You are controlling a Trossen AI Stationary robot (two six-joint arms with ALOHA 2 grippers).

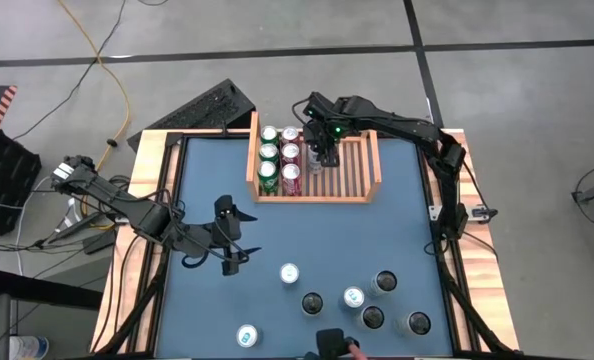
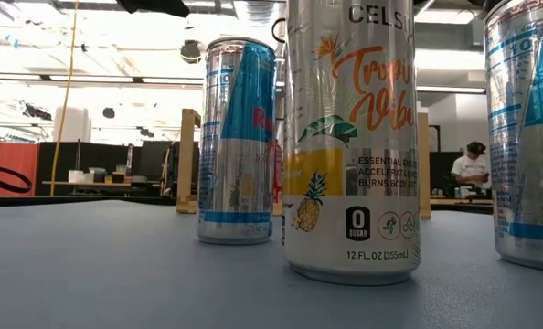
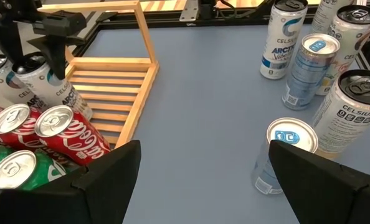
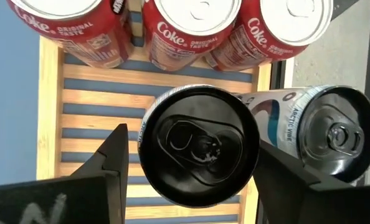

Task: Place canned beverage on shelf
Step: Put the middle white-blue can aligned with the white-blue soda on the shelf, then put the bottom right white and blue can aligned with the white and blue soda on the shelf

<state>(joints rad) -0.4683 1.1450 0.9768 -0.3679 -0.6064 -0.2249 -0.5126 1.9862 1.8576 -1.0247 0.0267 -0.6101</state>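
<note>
The light-wood shelf [image 1: 362, 170] stands at the table's far side. It holds a row of green cans [image 1: 268, 160], a row of red Coke cans [image 4: 191, 25] and a silver can [image 4: 322, 127]. Beside the silver can, a black-topped can [image 4: 199, 145] stands upright on the slats. My right gripper [image 1: 322, 155] hangs over that can, pointing down and open. Its fingers [image 4: 113, 158] stand on either side of the can's top, and slats show between this finger and the can. My left gripper [image 3: 203, 149] waits open over the table's left middle [image 1: 239, 245], with nothing between its fingers.
Several loose cans [image 1: 353, 297] stand near the table's front edge, and one [image 3: 284, 155] is close before my left gripper. The low view shows three of them close up [image 2: 352, 137]. A black wedge-shaped box lies beyond the far edge. A person [image 2: 473, 169] sits far off in the room.
</note>
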